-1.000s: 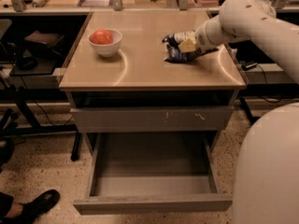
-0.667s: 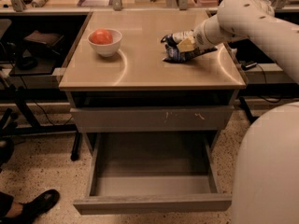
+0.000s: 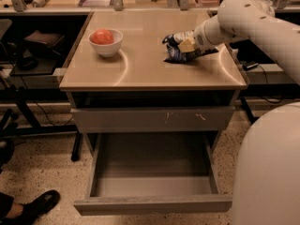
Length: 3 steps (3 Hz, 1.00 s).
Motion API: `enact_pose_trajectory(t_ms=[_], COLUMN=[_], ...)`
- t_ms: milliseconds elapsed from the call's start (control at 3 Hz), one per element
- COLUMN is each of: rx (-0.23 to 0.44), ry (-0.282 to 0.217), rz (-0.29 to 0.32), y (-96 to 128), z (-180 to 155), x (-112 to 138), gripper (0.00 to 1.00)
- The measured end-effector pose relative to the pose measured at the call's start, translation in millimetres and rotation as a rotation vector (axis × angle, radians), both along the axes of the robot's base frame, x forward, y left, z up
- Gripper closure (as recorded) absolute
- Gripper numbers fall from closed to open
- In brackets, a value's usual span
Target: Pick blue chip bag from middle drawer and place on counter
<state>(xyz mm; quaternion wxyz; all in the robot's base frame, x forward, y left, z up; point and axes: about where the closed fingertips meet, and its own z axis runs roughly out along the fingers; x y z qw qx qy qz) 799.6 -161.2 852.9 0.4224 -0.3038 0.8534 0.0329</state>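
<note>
The blue chip bag point(image 3: 174, 55) lies crumpled on the right part of the beige counter point(image 3: 150, 67). My gripper point(image 3: 186, 45) reaches in from the right on the white arm and is opening at the bag's top, with the bag's underside resting on the counter. The middle drawer point(image 3: 152, 204) is pulled out below, and its grey floor is bare.
A white bowl point(image 3: 105, 42) holding a red-orange fruit stands on the counter's left. A closed grey drawer front with pale chip marks point(image 3: 154, 118) sits above the open drawer. My white base point(image 3: 269, 172) fills the lower right. A person's shoe point(image 3: 40, 203) is at the lower left.
</note>
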Motion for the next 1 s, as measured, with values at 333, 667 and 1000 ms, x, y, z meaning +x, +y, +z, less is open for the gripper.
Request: enact_pose_trajectory(t_ms=[333, 667, 1000], rx=[0.000, 0.000, 0.000], ry=[0.000, 0.000, 0.000], rz=[0.000, 0.000, 0.000], y=[0.0, 0.1, 0.1], z=[0.0, -0.1, -0.1], x=[0.0, 0.0, 0.0], gripper=[0.11, 0.00, 0.00])
